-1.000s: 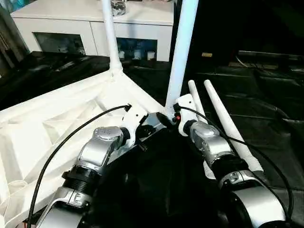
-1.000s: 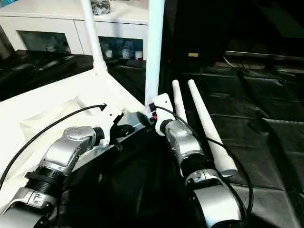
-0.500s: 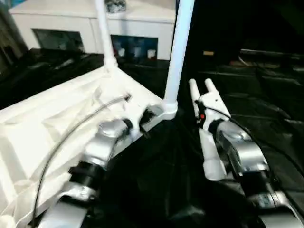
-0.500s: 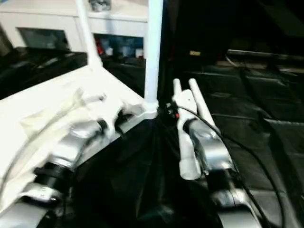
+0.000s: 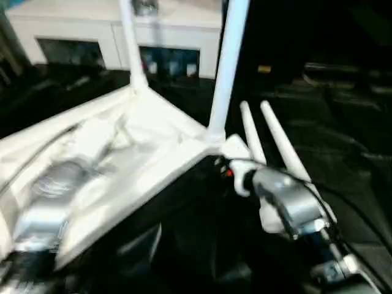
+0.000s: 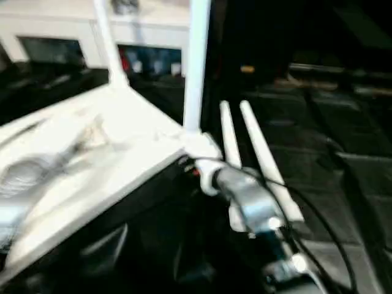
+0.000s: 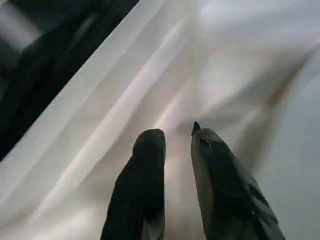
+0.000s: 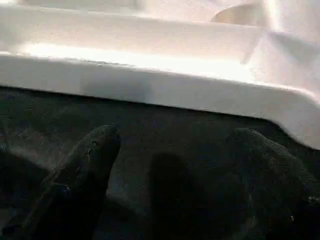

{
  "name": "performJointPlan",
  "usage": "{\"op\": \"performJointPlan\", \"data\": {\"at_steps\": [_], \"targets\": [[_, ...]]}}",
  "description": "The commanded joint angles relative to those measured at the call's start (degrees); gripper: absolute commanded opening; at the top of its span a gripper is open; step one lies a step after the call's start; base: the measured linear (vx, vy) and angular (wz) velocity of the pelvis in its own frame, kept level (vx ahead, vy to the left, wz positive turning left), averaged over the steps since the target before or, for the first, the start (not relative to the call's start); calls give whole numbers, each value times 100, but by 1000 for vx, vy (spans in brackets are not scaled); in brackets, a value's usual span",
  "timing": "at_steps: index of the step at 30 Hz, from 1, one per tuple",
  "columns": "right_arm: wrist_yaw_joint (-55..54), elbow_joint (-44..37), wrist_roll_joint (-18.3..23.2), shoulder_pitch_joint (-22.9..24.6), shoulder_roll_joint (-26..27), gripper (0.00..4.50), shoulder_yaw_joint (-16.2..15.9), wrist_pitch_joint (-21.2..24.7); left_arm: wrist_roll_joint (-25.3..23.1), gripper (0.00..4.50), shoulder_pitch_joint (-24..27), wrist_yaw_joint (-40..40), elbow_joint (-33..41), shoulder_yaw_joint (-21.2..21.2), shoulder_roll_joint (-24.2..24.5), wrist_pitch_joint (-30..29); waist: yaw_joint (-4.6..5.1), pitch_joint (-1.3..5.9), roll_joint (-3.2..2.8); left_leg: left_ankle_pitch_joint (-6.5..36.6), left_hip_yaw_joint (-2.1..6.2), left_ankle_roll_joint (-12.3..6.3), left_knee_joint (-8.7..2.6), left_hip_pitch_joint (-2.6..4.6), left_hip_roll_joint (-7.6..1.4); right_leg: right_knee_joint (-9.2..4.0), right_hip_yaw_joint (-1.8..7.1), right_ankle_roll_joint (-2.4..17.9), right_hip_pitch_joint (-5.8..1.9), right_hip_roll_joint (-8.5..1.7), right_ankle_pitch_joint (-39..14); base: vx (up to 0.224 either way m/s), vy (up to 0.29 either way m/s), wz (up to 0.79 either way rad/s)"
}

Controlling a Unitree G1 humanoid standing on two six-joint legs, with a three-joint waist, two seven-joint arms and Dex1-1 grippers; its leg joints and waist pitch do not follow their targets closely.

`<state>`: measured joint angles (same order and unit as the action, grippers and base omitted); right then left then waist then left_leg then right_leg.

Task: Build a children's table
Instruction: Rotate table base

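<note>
The white tabletop (image 5: 147, 147) lies upside down, ribbed underside up. One white leg (image 5: 223, 73) stands in its right corner socket and a second leg (image 5: 130, 49) stands at the far corner. Two loose legs (image 5: 285, 153) lie side by side on the black cloth to the right. My right gripper (image 8: 175, 150) is open and empty, low over the cloth just in front of the tabletop's rim (image 8: 150, 75), close to the corner with the standing leg. My left gripper (image 7: 177, 140) hovers over the ribbed underside (image 7: 240, 60), its fingers a narrow gap apart with nothing between them.
A white glass-door cabinet (image 5: 79, 30) stands behind the tabletop. Black cloth (image 5: 349, 122) covers the floor to the right and front. My right forearm (image 5: 285, 205) partly covers the near ends of the loose legs.
My left arm has drawn back from the tabletop's near edge to over its underside. My right gripper has swung from the loose legs toward the corner with the standing leg. The camera shifted.
</note>
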<state>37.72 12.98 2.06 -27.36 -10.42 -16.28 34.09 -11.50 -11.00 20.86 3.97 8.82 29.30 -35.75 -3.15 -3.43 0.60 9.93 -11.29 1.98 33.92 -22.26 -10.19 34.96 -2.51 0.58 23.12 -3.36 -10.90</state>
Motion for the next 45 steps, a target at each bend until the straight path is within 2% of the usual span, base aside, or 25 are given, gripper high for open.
{"op": "performJointPlan", "data": {"at_steps": [1, 2, 3, 5, 8, 11, 12, 14, 15, 16, 17, 18, 20, 23, 24, 27, 28, 30, 31, 32, 34, 37, 40, 43, 45], "targets": [[18, 58, -28, -117, -2, 360, -55, 164, -116, 77, 99, -65, 353, 182, 65, -260, -33, 341, -63, 1513, 180, 104, -442, 214, -338, -443, 278, 1031, -136, -435, -1431, 0, 0, 0], [12, 64, -25, -126, 0, 353, -65, 198, -90, 68, 179, -80, 493, 247, 81, -404, -53, 338, -80, 1570, 187, 144, -448, 229, -346, -439, 280, 1037, -123, -440, -1453, 0, 0, 0], [26, 110, -37, -136, 1, 353, -95, 188, -100, 68, 294, -94, 609, 341, 139, -544, -62, 322, -68, 1686, 192, 219, -470, 230, -355, -444, 279, 1013, -113, -429, -1481, 0, 0, 0], [32, 155, -48, -146, 8, 318, -114, 171, -138, 33, 381, -127, 654, 412, 198, -633, -81, 321, -63, 1825, 196, 290, -477, 240, -335, -449, 286, 947, -100, -422, -1541, 0, 0, 0], [19, 195, -26, -174, 38, 301, -130, 254, -190, 16, 537, -197, 776, 501, 323, -849, -87, 323, -59, 1901, 218, 351, -490, 212, -324, -443, 289, 855, -119, -430, -1549, 0, 0, 0], [-83, 449, -28, -254, 152, 276, -83, 208, -81, 2, 650, 87, 597, 365, 440, -890, -81, 327, -48, 1901, 228, 331, -487, 191, -301, -447, 293, 854, -129, -445, -1631, 0, 0, 0], [-107, 488, -29, -267, 171, 266, -73, 195, -72, 0, 666, 143, 567, 320, 461, -882, -96, 327, -57, 1917, 218, 334, -473, 222, -309, -468, 301, 860, -100, -448, -1628, 0, 0, 0], [-221, 690, -3, -338, 273, 246, 3, 93, -34, 0, 745, 453, 436, 47, 613, -855, -92, 331, -86, 1925, 231, 356, -479, 209, -300, -452, 295, 875, -101, -440, -1579, 0, 0, 0], [-295, 815, 9, -385, 333, 246, 57, 1, -2, 0, 776, 610, 352, -76, 678, -851, -95, 344, -81, 1916, 230, 367, -479, 215, -301, -438, 293, 883, -104, -432, -1491, 0, 0, 0], [-356, 938, 15, -434, 384, 246, 101, -100, 25, 0, 803, 741, 285, -194, 755, -908, -93, 344, -130, 1912, 238, 400, -483, 214, -301, -424, 294, 914, -99, -438, -1398, 0, 0, 0], [-383, 994, 16, -456, 406, 224, 120, -149, 36, 0, 814, 794, 256, -245, 789, -941, -83, 349, -119, 1924, 233, 409, -482, 214, -297, -424, 293, 931, -96, -435, -1365, 0, 0, 0], [-403, 1040, 17, -475, 424, 218, 133, -187, 48, 0, 823, 841, 236, -287, 819, -976, -75, 362, -112, 1856, 236, 427, -486, 207, -303, -393, 283, 993, -130, -429, -1159, 0, 0, 0], [-470, 1231, 9, -549, 502, 195, 158, -337, 179, 0, 838, 1115, 197, -427, 923, -1080, -65, 359, -144, 1809, 224, 424, -475, 208, -292, -368, 286, 1047, -129, -423, -991, 0, 0, 0], [-586, 1458, 52, -629, 654, 174, 238, -472, 562, 0, 878, 1794, 425, -660, 1115, -1332, -61, 370, -132, 1659, 216, 397, -467, 207, -294, -357, 284, 1142, -157, -430, -790, 0, 0, 0], [-600, 1504, 44, -641, 675, 169, 231, -513, 711, 0, 885, 1970, 533, -694, 1135, -1404, -51, 369, -107, 1586, 213, 367, -464, 198, -291, -341, 283, 1187, -170, -430, -721, 0, 0, 0], [-636, 1651, 42, -676, 747, 130, 243, -661, 1156, 0, 883, 2482, 828, -791, 1168, -1485, -55, 357, -133, 1622, 196, 402, -467, 218, -297, -347, 286, 1222, -161, -428, -776, 0, 0, 0], [-635, 1699, 53, -690, 775, 127, 258, -703, 1343, 0, 879, 2685, 946, -839, 1170, -1486, -58, 349, -113, 1687, 196, 407, -470, 220, -290, -350, 288, 1219, -161, -435, -889, 0, 0, 0], [-632, 1734, 56, -700, 790, 122, 266, -734, 1504, 0, 869, 2846, 1048, -886, 1165, -1512, -58, 342, -114, 1778, 199, 420, -476, 224, -291, -364, 292, 1180, -159, -436, -1053, 0, 0, 0], [-625, 1807, 42, -725, 805, 110, 274, -796, 1760, 0, 828, 3156, 1227, -1028, 1163, -1514, -46, 335, -80, 1789, 201, 407, -484, 218, -295, -374, 297, 1158, -171, -447, -1156, 0, 0, 0], [-620, 1844, 32, -739, 811, 87, 278, -829, 1888, 0, 791, 3325, 1305, -1111, 1150, -1472, -53, 339, -98, 1788, 201, 411, -477, 222, -291, -371, 296, 1147, -161, -449, -1204, 0, 0, 0], [-617, 1912, 15, -769, 821, 83, 284, -889, 1981, 0, 650, 3453, 1314, -1236, 1076, -1420, -42, 334, -91, 1802, 188, 420, -473, 227, -289, -390, 306, 1120, -150, -448, -1310, 0, 0, 0], [-614, 1955, 2, -796, 828, 45, 279, -934, 1975, 0, 373, 3470, 1135, -1354, 909, -1360, -29, 336, -88, 1778, 189, 433, -472, 223, -286, -385, 306, 1094, -163, -437, -1275, 0, 0, 0], [-608, 1963, -14, -807, 837, 26, 280, -952, 1785, 0, -156, 3286, 576, -1497, 632, -1011, -16, 344, -74, 1693, 184, 387, -454, 211, -266, -403, 307, 1043, -178, -441, -1351, 0, 0, 0], [-598, 1968, -31, -808, 844, 4, 284, -965, 1670, 0, -450, 3120, 201, -1552, 483, -797, -10, 356, -75, 1654, 191, 385, -449, 204, -271, -402, 301, 1022, -192, -441, -1365, 0, 0, 0], [-581, 1992, -67, -807, 851, 4, 291, -1011, 1453, 0, -879, 2821, -429, -1636, 297, -456, -19, 372, -97, 1622, 189, 389, -435, 218, -267, -393, 301, 1019, -191, -435, -1278, 0, 0, 0]]}}
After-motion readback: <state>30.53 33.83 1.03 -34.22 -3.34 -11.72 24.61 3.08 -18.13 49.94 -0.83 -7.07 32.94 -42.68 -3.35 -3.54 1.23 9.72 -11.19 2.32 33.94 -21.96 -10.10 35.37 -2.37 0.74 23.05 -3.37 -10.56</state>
